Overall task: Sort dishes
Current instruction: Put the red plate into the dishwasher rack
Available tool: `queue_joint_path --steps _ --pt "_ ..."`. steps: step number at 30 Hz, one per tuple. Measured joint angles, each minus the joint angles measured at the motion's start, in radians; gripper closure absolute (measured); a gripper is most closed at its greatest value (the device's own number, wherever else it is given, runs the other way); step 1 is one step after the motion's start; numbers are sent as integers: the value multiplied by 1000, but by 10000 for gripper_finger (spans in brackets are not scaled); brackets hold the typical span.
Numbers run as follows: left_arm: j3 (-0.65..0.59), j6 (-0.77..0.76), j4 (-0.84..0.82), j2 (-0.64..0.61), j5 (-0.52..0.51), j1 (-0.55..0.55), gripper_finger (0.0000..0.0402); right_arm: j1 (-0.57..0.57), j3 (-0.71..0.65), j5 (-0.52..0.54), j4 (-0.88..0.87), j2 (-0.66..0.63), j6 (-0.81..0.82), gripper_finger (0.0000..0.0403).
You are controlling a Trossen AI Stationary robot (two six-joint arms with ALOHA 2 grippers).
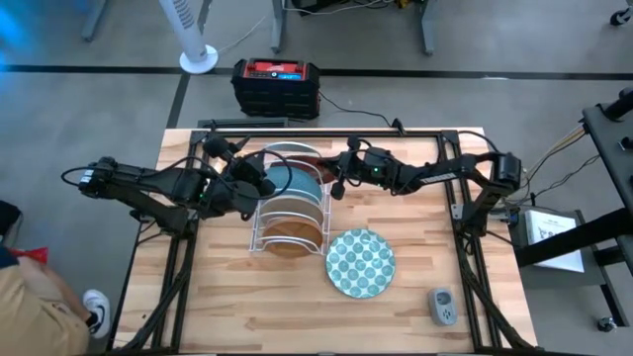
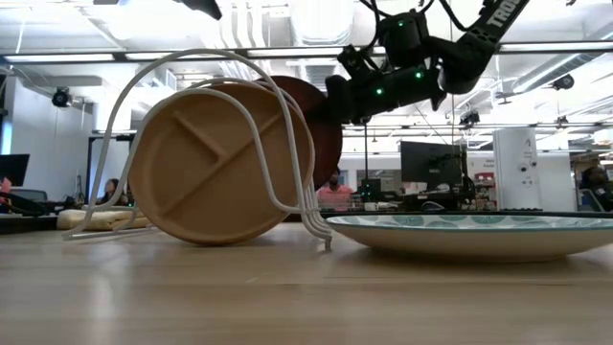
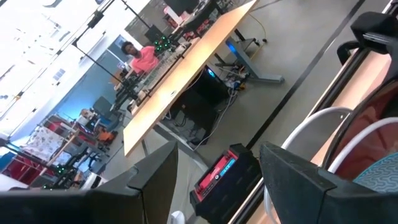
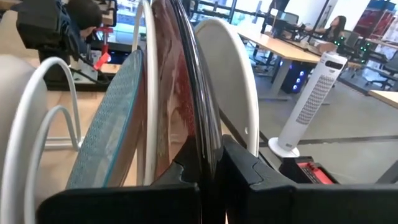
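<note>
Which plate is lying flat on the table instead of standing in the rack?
The teal dotted plate, flat beside the white wire rack; the others stand in it.

Left arm stretched in from table's left, left gripper [image 1: 265,181] fingers half open, holding nothing, right arm reaching in from the right, right gripper [image 1: 338,184] fingers pinched together.

Very little can be read. On the robot arm [image 2: 484,24] that reaches in at the upper right of the low view stand white capital letters — only "TRO" can be made out before the picture's edge cuts the word off. The black-and-red box [image 1: 277,84] on the floor beyond the bench carries a label on its top, too small to read.
</note>
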Motion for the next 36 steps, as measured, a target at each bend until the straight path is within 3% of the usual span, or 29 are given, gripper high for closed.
queue_joint_path --steps 36 --pt "0 -79 -44 0 0 6 188 4 5 -15 -4 40 14 391"
